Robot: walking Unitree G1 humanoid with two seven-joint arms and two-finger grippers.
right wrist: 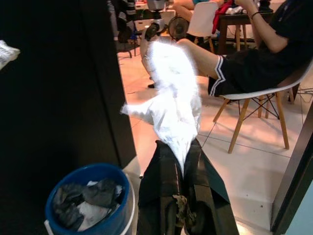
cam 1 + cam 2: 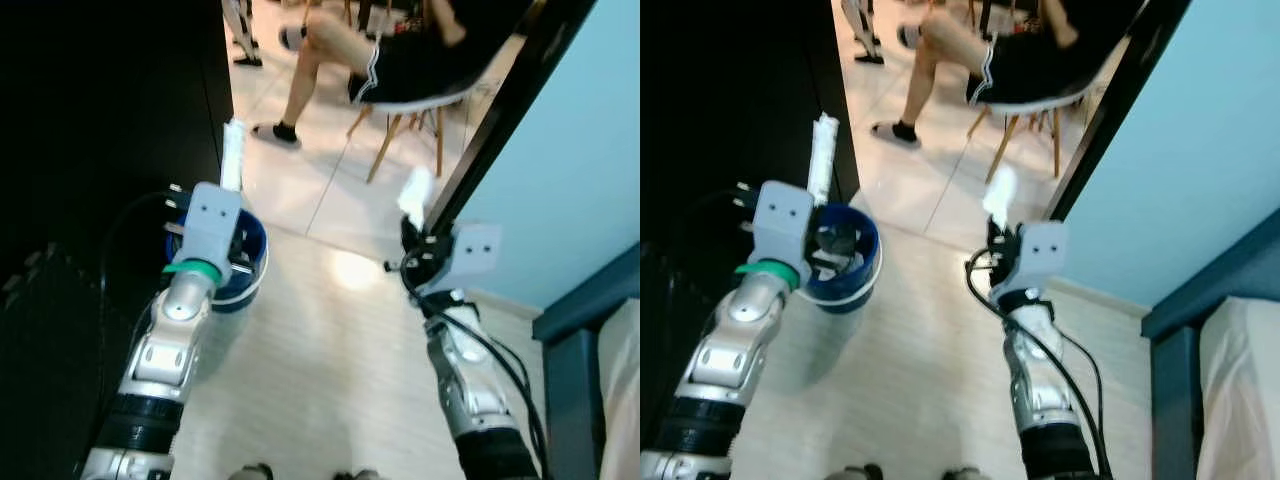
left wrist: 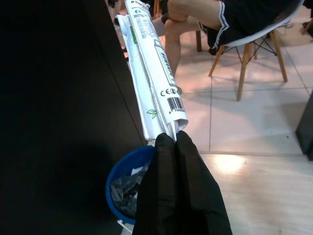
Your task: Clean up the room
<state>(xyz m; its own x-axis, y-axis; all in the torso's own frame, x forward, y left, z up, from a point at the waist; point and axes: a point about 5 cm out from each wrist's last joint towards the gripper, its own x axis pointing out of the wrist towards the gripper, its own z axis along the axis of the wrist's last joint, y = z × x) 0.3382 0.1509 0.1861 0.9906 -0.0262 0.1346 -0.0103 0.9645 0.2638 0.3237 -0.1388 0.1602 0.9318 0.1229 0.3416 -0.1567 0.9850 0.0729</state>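
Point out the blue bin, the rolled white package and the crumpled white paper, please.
blue bin (image 2: 862,262), right eye view, on its blue wall.
rolled white package (image 3: 155,73), left wrist view, on its printed middle.
crumpled white paper (image 1: 172,93), right wrist view, on its bright centre.

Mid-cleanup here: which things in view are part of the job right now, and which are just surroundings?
Part of the job:
- left gripper, shut on the printed white wrapper
- right gripper, shut on the crumpled white tissue
- blue bin, already holding rubbish, below the left gripper

Just there:
- seated person on a white chair
- black cabinet
- light blue wall
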